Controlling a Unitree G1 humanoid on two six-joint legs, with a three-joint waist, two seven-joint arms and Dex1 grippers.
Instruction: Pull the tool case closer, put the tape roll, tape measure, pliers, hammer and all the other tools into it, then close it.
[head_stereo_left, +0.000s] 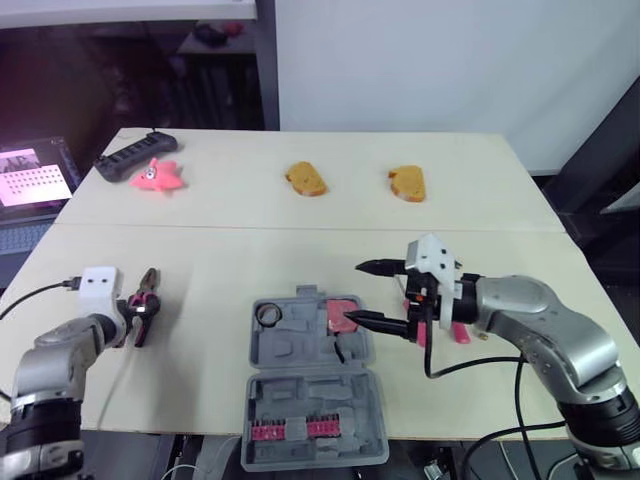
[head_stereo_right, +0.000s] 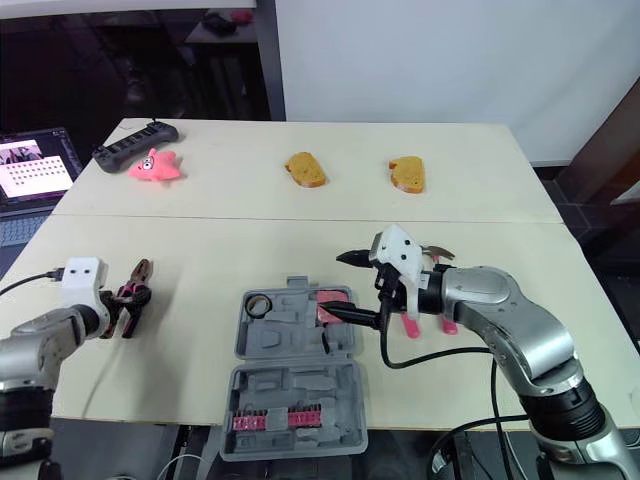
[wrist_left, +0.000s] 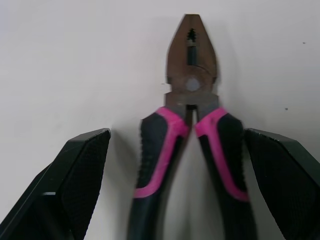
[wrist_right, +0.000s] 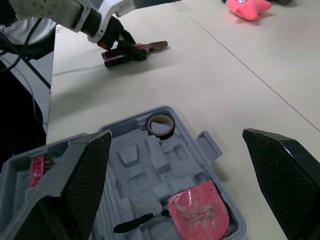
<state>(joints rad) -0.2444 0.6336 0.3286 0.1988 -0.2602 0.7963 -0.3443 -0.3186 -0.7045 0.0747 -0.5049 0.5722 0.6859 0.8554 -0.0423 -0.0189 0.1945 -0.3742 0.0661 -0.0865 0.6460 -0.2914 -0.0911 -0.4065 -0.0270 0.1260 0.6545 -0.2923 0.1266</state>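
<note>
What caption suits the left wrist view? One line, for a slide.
Left gripper, open, flanks the pink-handled pliers lying flat on the pale table, poised to grasp.

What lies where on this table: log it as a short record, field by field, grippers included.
tool case: open, at the table's near edge
in the case: tape roll, pink tape measure
pliers: flat on the table, left of the case
left gripper: open, fingers either side of the pliers' handles
right gripper: open, empty, over the case's right edge
far side: pink toy, black controller, bread-like pieces
</note>
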